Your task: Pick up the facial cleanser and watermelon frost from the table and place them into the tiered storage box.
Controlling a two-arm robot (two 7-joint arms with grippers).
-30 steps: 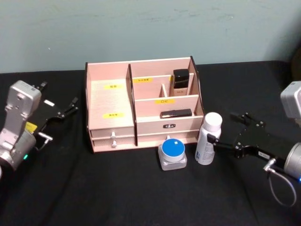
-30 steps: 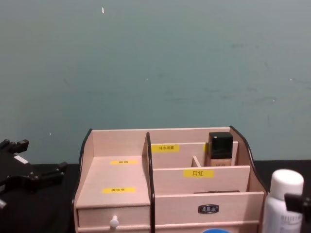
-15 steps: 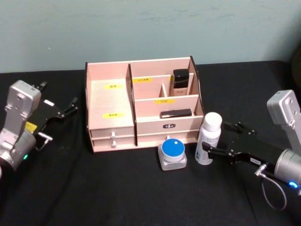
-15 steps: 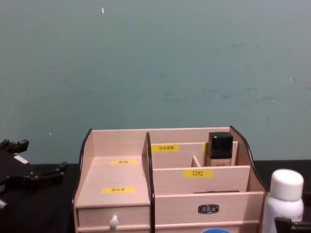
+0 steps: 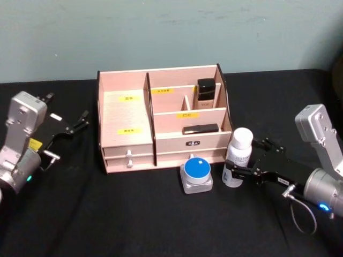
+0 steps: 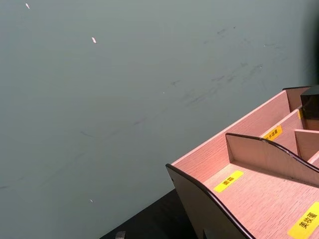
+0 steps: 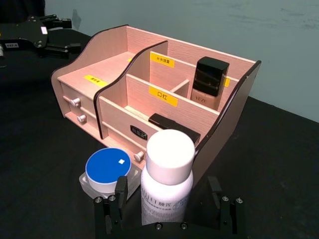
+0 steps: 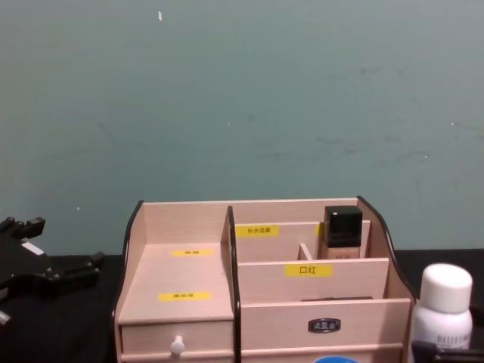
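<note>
Spread jaws of the right gripper (image 7: 168, 199) flank the lower body of the white plastic bottle with a rounded white cap (image 7: 168, 164), with a gap on each side. This bottle stands upright on the black tabletop (image 5: 161, 225), just beside the front right corner of the pale wooden tiered storage box (image 5: 126, 115). A blue-lidded clear jar (image 5: 196, 174) stands on its other side. The left gripper (image 5: 68, 120) sits left of the box, jaws apart.
</note>
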